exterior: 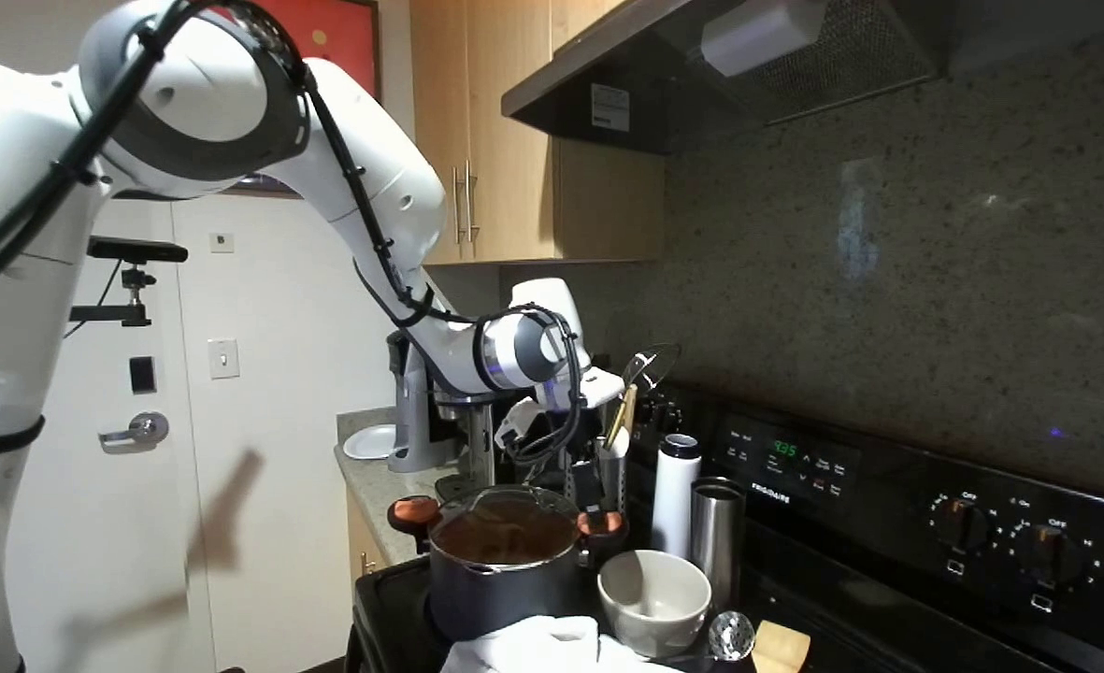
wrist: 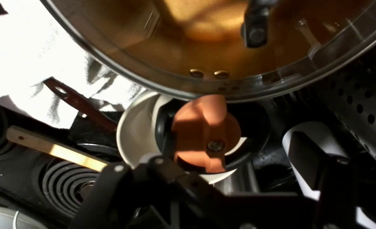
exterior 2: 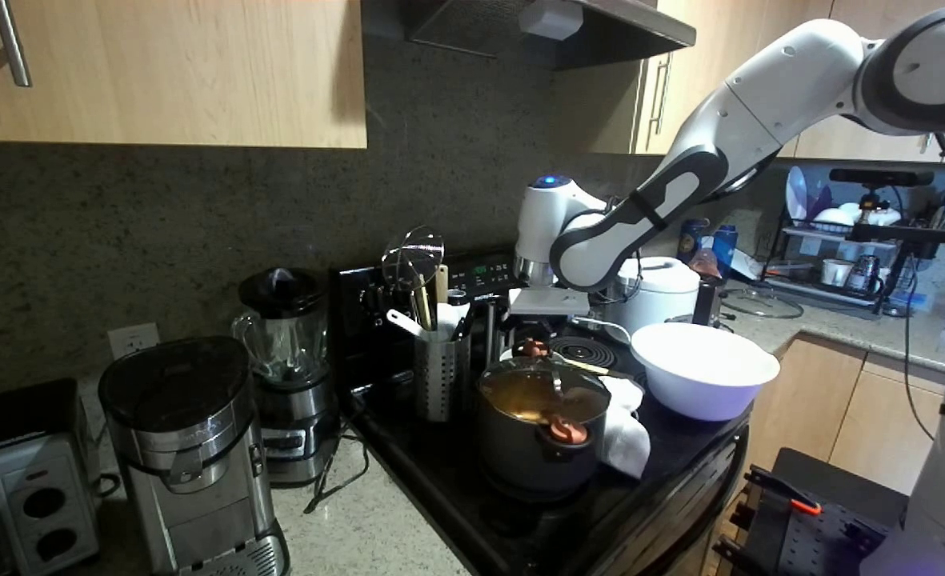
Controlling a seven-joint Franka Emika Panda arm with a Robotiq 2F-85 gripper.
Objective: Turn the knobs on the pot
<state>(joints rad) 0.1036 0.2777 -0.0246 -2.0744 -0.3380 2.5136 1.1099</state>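
The pot is dark outside with a copper-brown inside showing through its glass lid. It stands on the black stove and also shows in an exterior view and in the wrist view. One reddish-brown knob sits on its black handle, close before my gripper. My gripper is open: the left finger is at the knob's left edge, the right finger is well apart to its right. Contact cannot be told. The opposite knob shows in both exterior views. The gripper is mostly hidden in an exterior view.
A white bowl stands below the near knob, with a steel cylinder and white bottle beside it. A utensil holder, a white towel and a large white basin surround the pot.
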